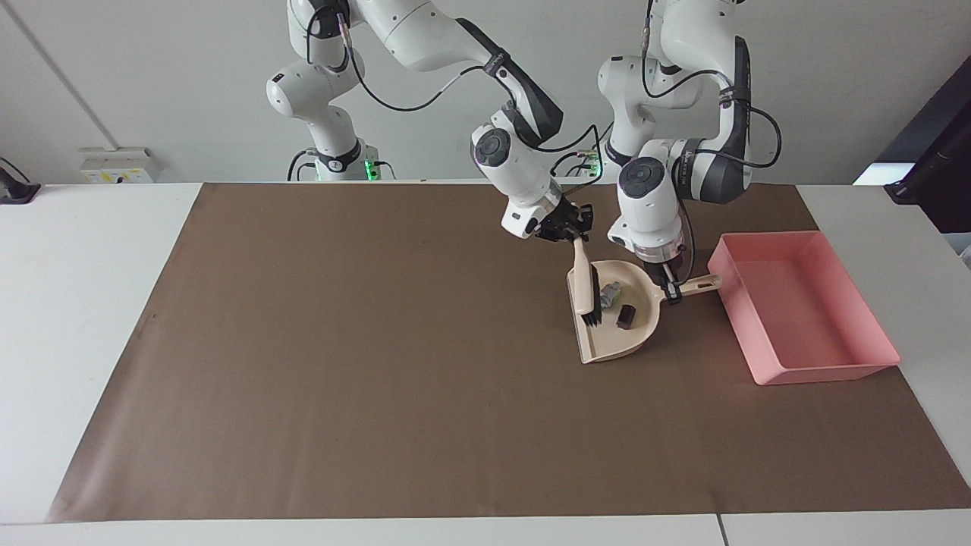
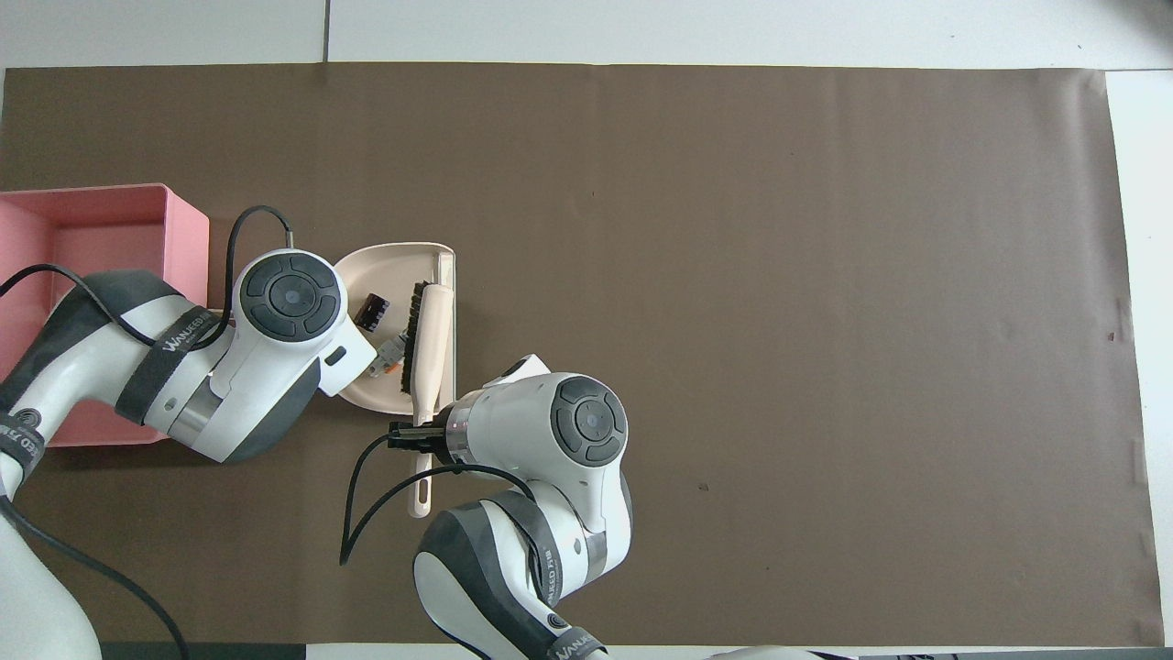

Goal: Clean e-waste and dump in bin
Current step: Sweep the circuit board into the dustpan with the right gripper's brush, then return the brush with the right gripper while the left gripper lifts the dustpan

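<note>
The e-waste lies in the beige dustpan [image 1: 611, 346]: a grey-white bit [image 1: 609, 292] and a dark bit [image 1: 625, 316]. Both also show in the overhead view, the dark bit [image 2: 371, 312] and the grey-white bit [image 2: 389, 353]; no green shows. My right gripper [image 1: 574, 233] is shut on the handle of a beige brush [image 1: 582, 284], whose black bristles rest inside the dustpan's mouth [image 2: 444, 275]. My left gripper [image 1: 671, 292] is shut on the dustpan's handle [image 1: 702, 285] and keeps the pan on the mat. The pink bin [image 1: 827, 371] stands beside the dustpan, toward the left arm's end.
A brown mat [image 1: 379, 379] covers most of the white table [image 1: 76, 303]. The bin [image 2: 188, 247] holds nothing that I can see. A black object [image 1: 933, 182] sits off the table at the left arm's end.
</note>
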Tool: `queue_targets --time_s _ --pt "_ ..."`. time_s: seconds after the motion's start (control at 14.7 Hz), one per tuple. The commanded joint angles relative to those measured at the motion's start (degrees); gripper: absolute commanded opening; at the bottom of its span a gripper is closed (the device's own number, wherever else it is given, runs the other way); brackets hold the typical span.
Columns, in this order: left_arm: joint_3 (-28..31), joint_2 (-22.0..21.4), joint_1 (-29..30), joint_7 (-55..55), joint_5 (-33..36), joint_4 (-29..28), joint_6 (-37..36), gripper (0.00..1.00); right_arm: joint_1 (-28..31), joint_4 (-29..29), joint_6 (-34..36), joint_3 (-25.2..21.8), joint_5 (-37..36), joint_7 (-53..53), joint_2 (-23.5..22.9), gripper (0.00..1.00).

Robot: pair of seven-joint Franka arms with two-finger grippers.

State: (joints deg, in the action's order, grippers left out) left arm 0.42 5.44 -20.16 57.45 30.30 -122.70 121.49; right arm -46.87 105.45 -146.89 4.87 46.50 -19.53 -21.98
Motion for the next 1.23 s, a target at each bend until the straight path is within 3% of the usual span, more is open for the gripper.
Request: queue_targets --time_s 0.0,0.2,0.41,0.61,0.82,0.95,1.16 --pt "0.2 -0.6 -0.1 -0.7 0.8 -1.0 -0.7 0.00 0.3 -3.1 -0.2 0.3 1.7 0.1 -1.7 0.00" --pt "0.2 -0.6 0.2 -0.5 0.7 -1.0 -0.5 0.00 0.2 -1.3 1.1 -0.4 0.9 -2.9 0.2 0.00" --pt "0.2 -1.5 0.3 -0.5 0.6 -3.8 2.9 0.00 2.2 4.4 5.4 -1.3 -6.7 -9.1 8.2 0.00" --pt "0.0 -2.2 2.7 0.2 -1.5 -6.1 8.4 0.00 9.5 6.7 23.5 -1.4 -21.1 -15.9 16.9 0.00" --pt "0.0 -1.9 2.9 7.8 -10.7 -4.9 9.0 0.00 17.8 6.7 38.6 -1.2 -31.2 -14.6 22.2 0.00" --pt "0.1 -2.2 4.1 12.1 -15.3 -3.7 8.2 0.00 22.9 6.7 45.3 -1.1 -36.2 -10.4 23.6 0.00" --pt "0.2 -3.5 5.2 15.9 -21.6 -3.5 8.0 0.00 30.2 7.6 48.9 -1.1 -41.7 -5.6 24.0 0.00"
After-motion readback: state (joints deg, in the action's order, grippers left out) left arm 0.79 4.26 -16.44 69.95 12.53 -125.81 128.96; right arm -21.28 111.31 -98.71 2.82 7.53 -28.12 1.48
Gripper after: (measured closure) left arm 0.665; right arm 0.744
